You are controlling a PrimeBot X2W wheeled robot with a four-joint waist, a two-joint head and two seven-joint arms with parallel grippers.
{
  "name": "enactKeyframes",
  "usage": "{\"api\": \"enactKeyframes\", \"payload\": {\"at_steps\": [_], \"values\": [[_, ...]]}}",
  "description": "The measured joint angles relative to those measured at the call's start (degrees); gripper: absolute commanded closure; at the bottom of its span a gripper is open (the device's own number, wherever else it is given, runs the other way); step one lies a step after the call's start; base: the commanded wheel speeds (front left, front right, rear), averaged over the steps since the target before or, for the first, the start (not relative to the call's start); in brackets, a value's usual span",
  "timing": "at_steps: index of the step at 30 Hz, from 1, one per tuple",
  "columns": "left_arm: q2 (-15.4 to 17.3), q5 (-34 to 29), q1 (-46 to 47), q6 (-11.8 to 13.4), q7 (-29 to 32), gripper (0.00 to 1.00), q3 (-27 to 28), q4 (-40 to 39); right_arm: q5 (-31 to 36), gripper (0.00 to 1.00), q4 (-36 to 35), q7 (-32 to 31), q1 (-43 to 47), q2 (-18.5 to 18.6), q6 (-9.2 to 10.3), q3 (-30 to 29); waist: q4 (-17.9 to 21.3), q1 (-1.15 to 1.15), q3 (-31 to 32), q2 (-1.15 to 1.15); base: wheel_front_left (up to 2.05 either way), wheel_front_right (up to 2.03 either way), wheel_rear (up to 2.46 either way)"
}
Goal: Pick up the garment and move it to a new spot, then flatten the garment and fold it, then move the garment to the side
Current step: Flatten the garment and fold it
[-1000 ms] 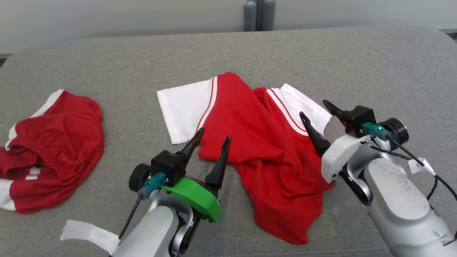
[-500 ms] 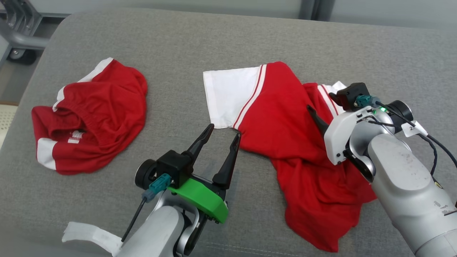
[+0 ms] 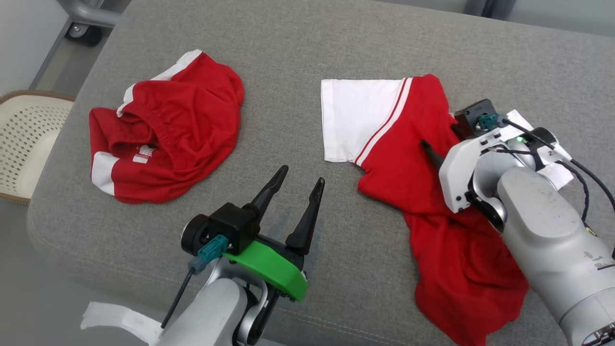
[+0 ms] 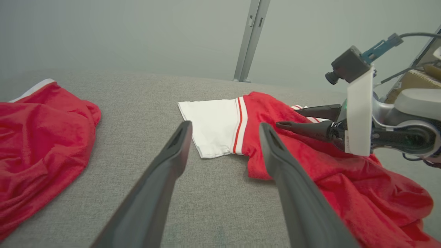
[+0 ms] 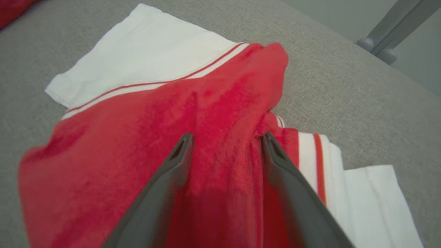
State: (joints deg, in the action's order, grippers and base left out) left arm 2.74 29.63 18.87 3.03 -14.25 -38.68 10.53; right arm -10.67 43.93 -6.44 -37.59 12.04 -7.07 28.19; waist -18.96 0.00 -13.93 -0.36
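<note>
**Inspector:** What changed in the last second?

**Operator:** My head camera swung left; the clothes did not shift on the cushion (image 3: 336, 43). From the left tool (image 3: 301, 174), the shirt (image 3: 399, 178) lies at three o'clock and the shorts (image 3: 178, 129) at ten. Both tools stay wide and empty. The right tool (image 5: 227, 136) sits low over the shirt's red body. I judge the pickup already begun.

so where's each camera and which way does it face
head: high on the robot, facing forward and down at cushion, shorts, shirt; left pincer and right pincer open
left wrist: on left arm, low, facing across cushion to shirt; own fingers, plus right pincer
right wrist: on right arm, close over shirt; own fingers
shared: all see the shirt's white sleeve
</note>
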Motion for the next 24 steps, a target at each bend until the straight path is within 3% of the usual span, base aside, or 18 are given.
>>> {"api": "enactKeyframes", "payload": {"at_steps": [1,2,4,5,12,24], "values": [[0.0,0.0,-0.2,0.0,0.0,0.0,0.1,0.0,-0.1,0.2,0.3,0.0,-0.3,-0.3,0.0,0.6,-0.2,0.0,-0.1,0.0,0.0,0.0,0.0],[0.0,0.0,-0.3,0.0,0.0,0.0,0.2,-0.1,-0.5,0.47,1.0,0.0,-0.8,-0.9,0.0,1.7,-0.5,0.0,-0.3,0.0,0.0,0.0,0.0],[0.0,0.0,-0.3,0.0,0.0,0.0,0.5,-0.2,-0.5,0.78,1.5,0.1,-1.2,-0.9,0.0,2.4,-0.6,0.0,-0.3,0.0,0.0,0.0,0.0],[0.0,0.0,-0.3,0.0,0.0,0.0,0.7,-0.2,-0.5,1.0,1.5,0.5,-1.5,-0.7,0.0,2.5,-0.6,0.0,-0.3,0.0,0.0,0.0,0.0],[0.0,-0.1,-0.8,0.5,0.0,0.0,2.6,-0.4,-1.0,1.0,0.9,6.1,-6.1,-1.5,-0.05,1.3,0.2,0.0,0.2,0.0,0.0,0.0,0.0],[0.5,-1.2,-2.1,0.6,0.0,0.0,4.9,-1.0,-10.5,1.0,-3.6,20.8,-15.9,-6.7,0.01,-9.7,4.2,0.0,2.9,0.0,0.0,0.0,0.0]]}}
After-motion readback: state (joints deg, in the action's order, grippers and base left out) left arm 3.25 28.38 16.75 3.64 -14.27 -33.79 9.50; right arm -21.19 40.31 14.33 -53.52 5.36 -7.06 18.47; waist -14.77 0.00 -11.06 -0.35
